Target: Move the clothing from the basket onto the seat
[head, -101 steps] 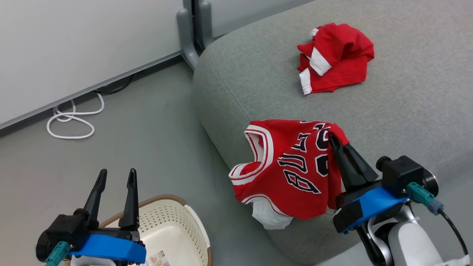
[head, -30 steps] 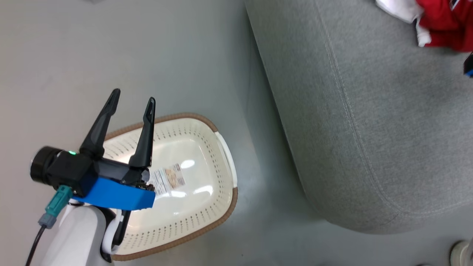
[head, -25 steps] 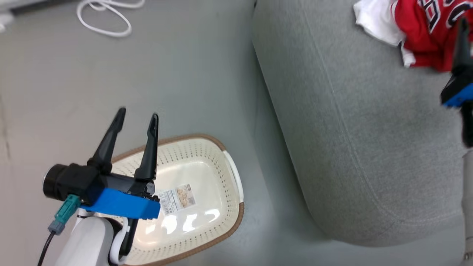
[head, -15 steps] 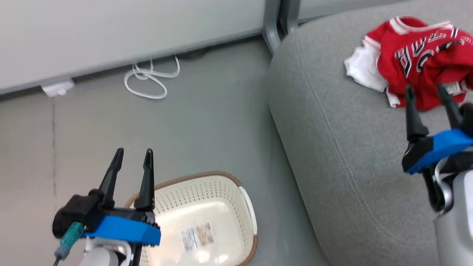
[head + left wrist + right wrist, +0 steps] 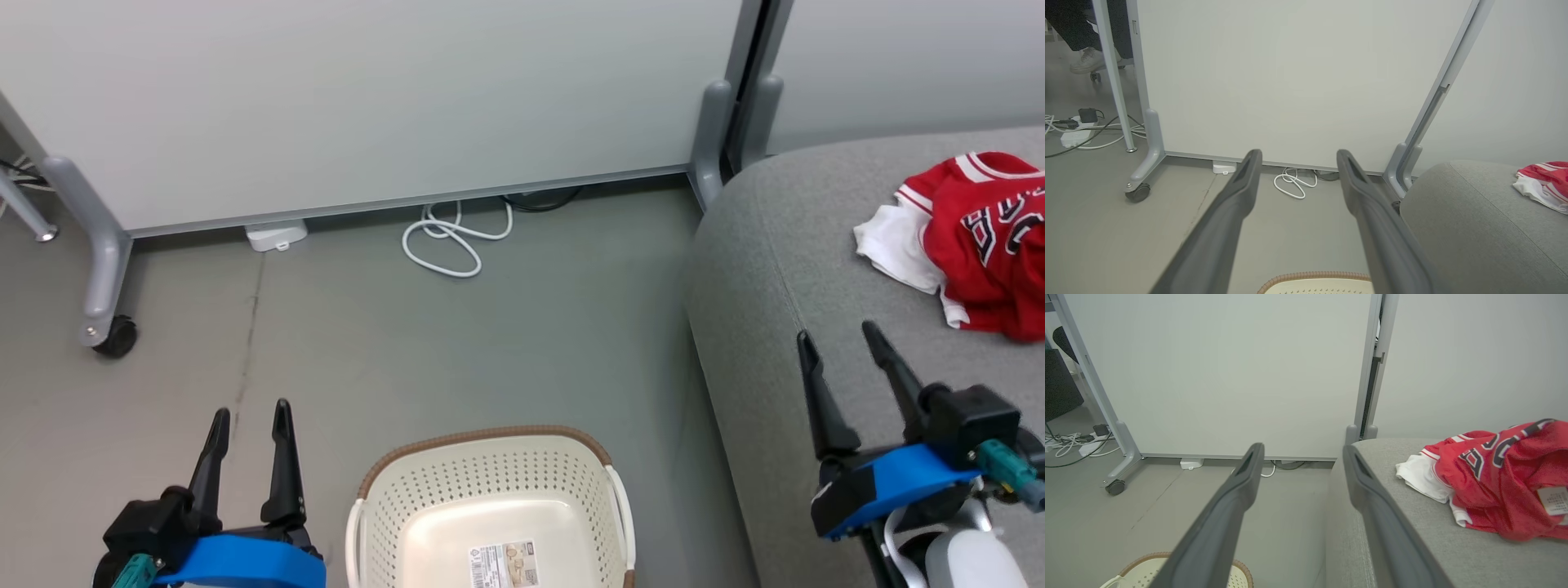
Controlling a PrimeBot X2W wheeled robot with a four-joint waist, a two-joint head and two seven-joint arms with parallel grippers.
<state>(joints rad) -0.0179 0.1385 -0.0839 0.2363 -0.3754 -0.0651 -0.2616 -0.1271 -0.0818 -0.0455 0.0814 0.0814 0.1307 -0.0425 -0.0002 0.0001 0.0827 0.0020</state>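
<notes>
Head view puts the basket (image 5: 490, 431) at 6 o'clock with a label (image 5: 504, 563) on its bottom, the jersey (image 5: 988, 253) on the seat (image 5: 784, 245) at 3 o'clock, the left gripper (image 5: 251, 408) at 7 and right gripper (image 5: 837, 331) at 4, both spread and holding nothing, and a white cable (image 5: 449, 241) coiled by the partition (image 5: 367, 98) at 12.

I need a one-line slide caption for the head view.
Empty basket on the floor, red jersey on the grey seat, left gripper and right gripper open.
</notes>
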